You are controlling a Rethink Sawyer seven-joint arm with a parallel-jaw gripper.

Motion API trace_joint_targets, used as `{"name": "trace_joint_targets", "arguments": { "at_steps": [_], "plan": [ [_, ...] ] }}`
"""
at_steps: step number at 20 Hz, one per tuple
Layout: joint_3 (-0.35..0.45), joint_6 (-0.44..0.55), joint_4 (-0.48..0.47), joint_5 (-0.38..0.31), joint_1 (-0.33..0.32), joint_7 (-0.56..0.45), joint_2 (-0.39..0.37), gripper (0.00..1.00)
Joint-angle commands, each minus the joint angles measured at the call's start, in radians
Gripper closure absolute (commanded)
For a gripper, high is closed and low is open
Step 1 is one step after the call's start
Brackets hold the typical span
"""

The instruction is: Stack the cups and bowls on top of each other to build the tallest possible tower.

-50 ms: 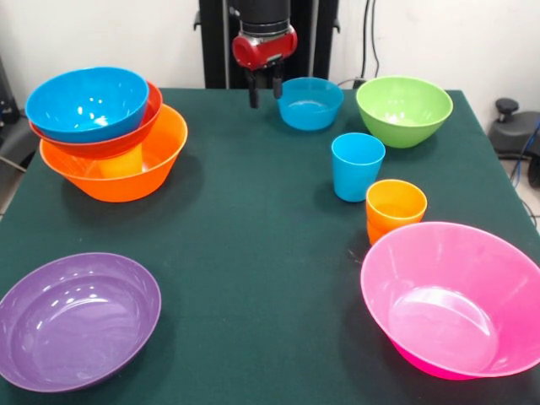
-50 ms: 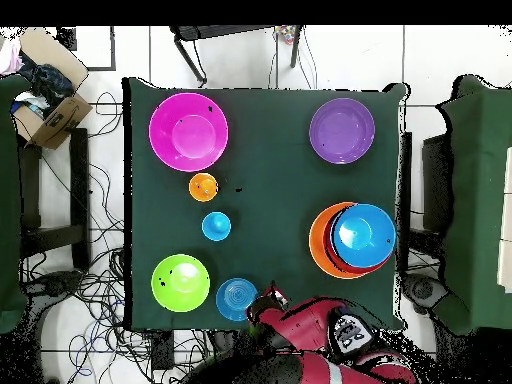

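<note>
You had the tower (image 1: pixel 114 156) at far left of the blue cup (image 1: pixel 357 166), which serves as landmark here: big orange bowl (image 1: pixel 160 164) as base, red-orange bowl (image 1: pixel 126 139) nested in it, large blue bowl (image 1: pixel 87 103) on top, tilted a bit. Something yellow showed over the orange rim, prob. the yellow cup (image 1: pixel 122 163), but you couldn't confirm from the pics. In overhead view the same pile (image 2: pixel 352 240) sat well apart from the cup (image 2: pixel 216 226).

Purple bowl (image 1: pixel 78 319) lay upright, well to the cup's left and nearer the camera, empty.

Gripper (image 1: pixel 265 91) hung left of the cup and farther back, above the cloth, just beside the small blue bowl (image 1: pixel 310 103). Two dark fingers (image 1: pixel 253 91) pointed down w/ a gap between them, jaws spread, nothing held. Overhead, the red arm (image 2: pixel 310 325) reached in next to that bowl (image 2: pixel 236 298).

Small blue bowl stood behind the cup, slightly left, not touching it.

The blue cup itself was upright, mouth up, on the green table (image 1: pixel 253 253).

Green bowl (image 1: pixel 403 110) sat behind and right of the cup, apart from it.

Orange cups (image 1: pixel 395 211), nested, stood just right of the cup and nearer the camera, close but w/ a gap. Pink bowl (image 1: pixel 456 299) sat front-right of the cup, its rim overlapping the orange cups in front view; overhead (image 2: pixel 188 131) shows a small gap.
</note>
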Motion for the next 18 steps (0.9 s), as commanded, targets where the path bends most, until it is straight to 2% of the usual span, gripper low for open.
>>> {"name": "trace_joint_targets", "arguments": {
  "at_steps": [1, 5, 10, 18],
  "plan": [
    [0.075, -0.018, -0.055, 0.021, 0.02, 0.132, 0.005, 0.0],
    [0.043, -0.038, -0.036, 0.055, 0.068, 0.154, 0.001, 0.0],
    [-0.028, -0.11, -0.063, 0.132, 0.164, 0.183, 0.058, 0.0],
    [-0.018, -0.081, -0.048, 0.179, 0.191, 0.192, 0.02, 0.0]
  ]
}}
